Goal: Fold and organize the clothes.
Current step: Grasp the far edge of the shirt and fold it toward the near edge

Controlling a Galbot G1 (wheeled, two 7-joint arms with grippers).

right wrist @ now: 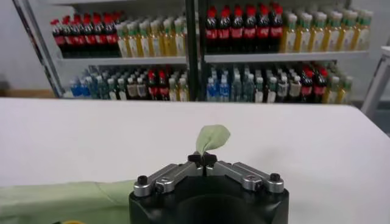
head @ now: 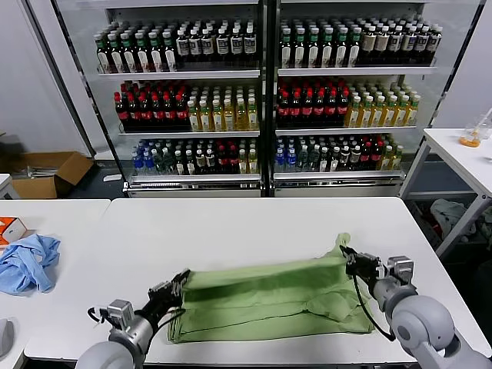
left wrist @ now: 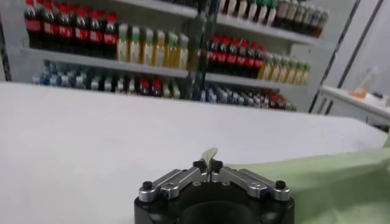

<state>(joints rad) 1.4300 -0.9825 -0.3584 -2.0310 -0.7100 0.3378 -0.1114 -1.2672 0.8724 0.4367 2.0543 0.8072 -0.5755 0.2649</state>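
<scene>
1. Left wrist view shows the left gripper (left wrist: 210,172) with its jaws pressed together on a small tab of the green shirt (left wrist: 341,176); a sliver of fabric pokes up between the fingertips, so it is pinching cloth, not empty.
2. Right wrist view shows the same on the other side: the right gripper (right wrist: 206,163) is clenched on a corner of the shirt, and a leaf-shaped flap of green fabric stands up above the closed jaws.
3. From the head view, the left gripper (head: 181,280) grips the shirt's left end and the right gripper (head: 347,258) grips its right end, with the upper fabric edge stretched between them.
4. The green shirt (head: 269,300) lies on the white table (head: 254,223) near the front edge, just before the robot. It already looks doubled lengthwise into a long band, with the lifted edge raised over the lower layer.
5. Judging progress: the fold seems partly made but not finished. The held edge has yet to be laid down and released, and further folds likely remain.
6. A crumpled blue cloth (head: 28,263) sits well apart on the neighbouring table at the left, untouched. No second green shirt is visible.
</scene>
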